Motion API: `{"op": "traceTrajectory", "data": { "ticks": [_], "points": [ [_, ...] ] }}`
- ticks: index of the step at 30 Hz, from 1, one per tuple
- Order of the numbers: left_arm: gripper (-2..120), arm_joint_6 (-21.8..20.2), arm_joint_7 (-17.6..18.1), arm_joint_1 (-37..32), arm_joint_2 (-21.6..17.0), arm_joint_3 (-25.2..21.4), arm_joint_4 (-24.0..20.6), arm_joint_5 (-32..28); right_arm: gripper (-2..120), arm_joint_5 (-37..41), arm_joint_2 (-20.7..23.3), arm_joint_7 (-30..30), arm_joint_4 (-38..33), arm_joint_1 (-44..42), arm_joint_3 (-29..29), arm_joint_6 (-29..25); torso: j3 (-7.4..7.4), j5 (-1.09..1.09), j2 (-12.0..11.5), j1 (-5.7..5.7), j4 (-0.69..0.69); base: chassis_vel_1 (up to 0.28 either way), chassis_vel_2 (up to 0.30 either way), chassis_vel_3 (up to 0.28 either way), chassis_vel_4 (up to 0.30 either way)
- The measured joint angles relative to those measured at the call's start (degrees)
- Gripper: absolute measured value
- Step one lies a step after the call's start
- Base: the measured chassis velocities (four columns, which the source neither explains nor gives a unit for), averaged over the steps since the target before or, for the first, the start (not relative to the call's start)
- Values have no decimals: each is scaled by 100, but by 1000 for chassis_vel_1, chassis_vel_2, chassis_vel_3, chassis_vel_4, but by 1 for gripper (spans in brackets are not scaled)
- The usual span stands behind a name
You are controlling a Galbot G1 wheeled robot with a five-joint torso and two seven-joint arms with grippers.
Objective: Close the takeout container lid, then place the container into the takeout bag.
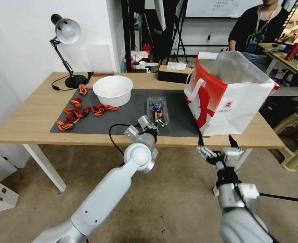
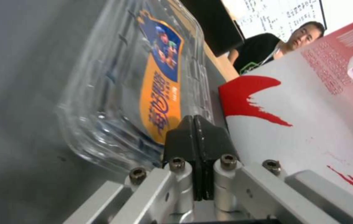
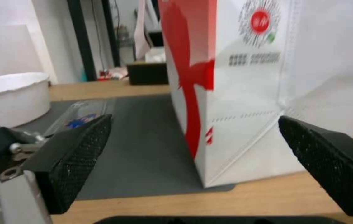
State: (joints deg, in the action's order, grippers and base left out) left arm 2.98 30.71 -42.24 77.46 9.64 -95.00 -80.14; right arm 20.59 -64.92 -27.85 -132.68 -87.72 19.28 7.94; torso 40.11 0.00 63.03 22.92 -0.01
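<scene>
Wooden counter (image 1: 30, 121) under a dark grey mat (image 1: 128, 111), and on it lies the takeout container (image 1: 157, 110), thin clear clamshell, light and springy, slick-walled, likely to buckle if squeezed. Its labelled lid (image 2: 160, 77) looks down already. Left end effector (image 1: 157, 123) sits at the near rim, pads pressed together; that stiffer rim seems the best hold. Beside stands the takeout bag (image 1: 230, 101), crisp paper, mouth open. Right end effector (image 1: 218, 145) hangs spread above the counter.
</scene>
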Motion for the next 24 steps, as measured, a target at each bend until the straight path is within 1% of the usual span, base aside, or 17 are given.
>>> {"op": "traceTrajectory", "data": {
  "ticks": [2, 3, 5, 6, 7, 8, 9, 10, 11, 14, 15, 18, 19, 21, 24],
  "points": [
    [0, 2, -2, 34, -4, 26, 20, 0, 100, 830, 176, -59, -19, 311, 9, 357, 0, 1, 0, 0, 1, 0, 0, 0, 0],
    [0, 2, -2, 34, -4, 26, 20, 0, 100, 830, 176, -59, -19, 311, 9, 357, 0, 1, 0, 0, 1, 0, 0, 0, 0],
    [0, 9, -3, 50, -21, 27, 20, 0, 100, 1649, 338, -121, 77, 680, -32, 628, 0, 2, 0, 0, 1, 0, 0, 0, 0],
    [0, 11, -3, 54, -27, 27, 20, 0, 100, 1830, 374, -136, 118, 782, -45, 675, 0, 0, 0, 0, 2, 0, 0, 0, 0],
    [0, 11, -3, 54, -27, 27, 20, 0, 100, 1830, 374, -136, 118, 782, -45, 675, 0, 0, 0, 0, 2, 0, 0, 0, 0],
    [0, 13, -3, 57, -42, 27, 19, 0, 100, 2128, 427, -162, 205, 981, -77, 740, 0, 0, 0, 0, 0, 0, 0, 0, 0],
    [0, 14, -4, 57, -52, 27, 14, 0, 100, 2357, 462, -179, 271, 1133, -108, 785, 0, 0, 0, 0, 1, 0, 0, 0, 0],
    [0, 15, -4, 58, -63, 27, 8, 0, 100, 2750, 509, -227, 404, 1408, -174, 870, 0, 0, 0, 0, 1, 0, 0, 0, 0],
    [0, 15, -4, 58, -63, 27, 8, 0, 100, 2750, 509, -227, 404, 1408, -174, 870, 0, 0, 0, 0, 1, 0, 0, 0, 0],
    [0, 18, -1, 60, -79, 23, -1, 0, 100, 3678, 578, -390, 807, 2219, -418, 1070, 0, 0, 0, 0, 2, 0, 0, 0, 0],
    [0, 18, -1, 60, -79, 23, -1, 0, 100, 3678, 578, -390, 807, 2219, -418, 1070, 0, 0, 0, 0, 2, 0, 0, 0, 0],
    [0, 20, 0, 60, -83, 16, -3, 5, 100, 4238, 561, -541, 1208, 2818, -675, 1151, 0, 0, -1, 1, 2, 0, 0, 0, 0],
    [0, 20, 0, 60, -83, 16, -3, 5, 100, 4238, 561, -541, 1208, 2818, -675, 1151, 0, 0, -1, 1, 2, 0, 0, 0, 0],
    [0, 22, 1, 58, -83, 12, -3, 12, 100, 4527, 492, -633, 1509, 3202, -877, 1213, 0, 0, 0, 1, 1, 0, 0, 0, 0],
    [0, 24, 1, 57, -80, 11, -3, 17, 100, 4619, 431, -670, 1720, 3438, -1012, 1231, 0, 0, -1, 1, 1, 0, 0, 0, 0]
  ]
}}
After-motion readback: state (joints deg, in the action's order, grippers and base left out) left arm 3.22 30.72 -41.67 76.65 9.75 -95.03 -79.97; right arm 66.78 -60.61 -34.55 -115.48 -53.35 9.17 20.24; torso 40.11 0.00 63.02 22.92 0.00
